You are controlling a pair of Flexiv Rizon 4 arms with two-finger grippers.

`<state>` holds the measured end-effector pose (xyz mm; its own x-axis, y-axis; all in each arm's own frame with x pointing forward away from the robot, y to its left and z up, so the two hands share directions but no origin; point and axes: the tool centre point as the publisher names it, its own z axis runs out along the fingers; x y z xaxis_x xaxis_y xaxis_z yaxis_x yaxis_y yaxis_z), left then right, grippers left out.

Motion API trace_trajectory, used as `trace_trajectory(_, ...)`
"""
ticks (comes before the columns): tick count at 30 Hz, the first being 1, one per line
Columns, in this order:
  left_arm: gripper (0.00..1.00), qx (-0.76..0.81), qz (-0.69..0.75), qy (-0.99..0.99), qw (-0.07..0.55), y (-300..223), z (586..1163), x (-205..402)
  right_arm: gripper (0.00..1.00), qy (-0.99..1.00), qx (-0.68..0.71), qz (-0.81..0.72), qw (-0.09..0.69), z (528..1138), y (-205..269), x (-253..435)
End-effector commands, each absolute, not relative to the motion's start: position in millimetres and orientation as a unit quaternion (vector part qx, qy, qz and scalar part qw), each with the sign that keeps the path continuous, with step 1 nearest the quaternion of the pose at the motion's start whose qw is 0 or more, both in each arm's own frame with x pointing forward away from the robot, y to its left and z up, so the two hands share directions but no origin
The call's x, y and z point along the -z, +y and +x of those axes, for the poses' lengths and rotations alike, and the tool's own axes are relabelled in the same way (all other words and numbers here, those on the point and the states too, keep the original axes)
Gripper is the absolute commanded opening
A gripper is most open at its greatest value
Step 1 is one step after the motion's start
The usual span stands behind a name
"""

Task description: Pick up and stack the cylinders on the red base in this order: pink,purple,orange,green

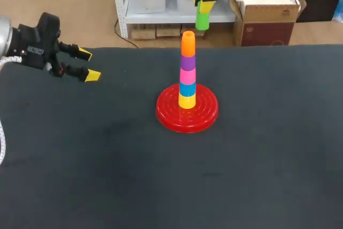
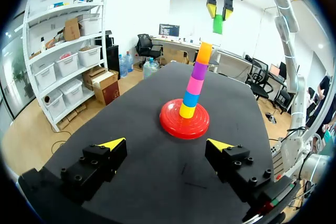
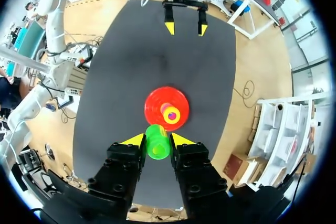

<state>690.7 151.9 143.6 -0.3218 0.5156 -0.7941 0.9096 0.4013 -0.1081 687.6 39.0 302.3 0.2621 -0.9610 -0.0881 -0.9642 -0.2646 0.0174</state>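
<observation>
Green cylinder (image 1: 202, 21) hangs clamped in the right gripper's (image 3: 157, 140) jaws, above and just off the orange cylinder (image 1: 188, 44) topping the stack on the red base (image 1: 166, 112), probably high for clearance before lowering, while the left gripper (image 1: 88, 64) sits aside over the table (image 1: 268, 175), jaws spread, empty.

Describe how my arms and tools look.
Both alike: left tool and right tool have blocky black bodies with bolt heads and two yellow-tipped fingers. The left arm and right arm are silvery white; a white cable hangs by the left.
</observation>
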Motion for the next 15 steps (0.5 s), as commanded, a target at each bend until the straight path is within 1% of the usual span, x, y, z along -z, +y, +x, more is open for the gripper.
trace_trajectory(1,1.00,0.284,0.468,0.761,0.348,152.3,690.7,-142.3,0.00,0.612,0.011,-0.789,0.055,685.6,45.3,-290.5)
trace_trajectory(15,1.00,0.284,0.468,0.761,0.348,152.3,690.7,-142.3,0.00,0.599,-0.001,-0.800,0.038,690.3,54.1,-282.4)
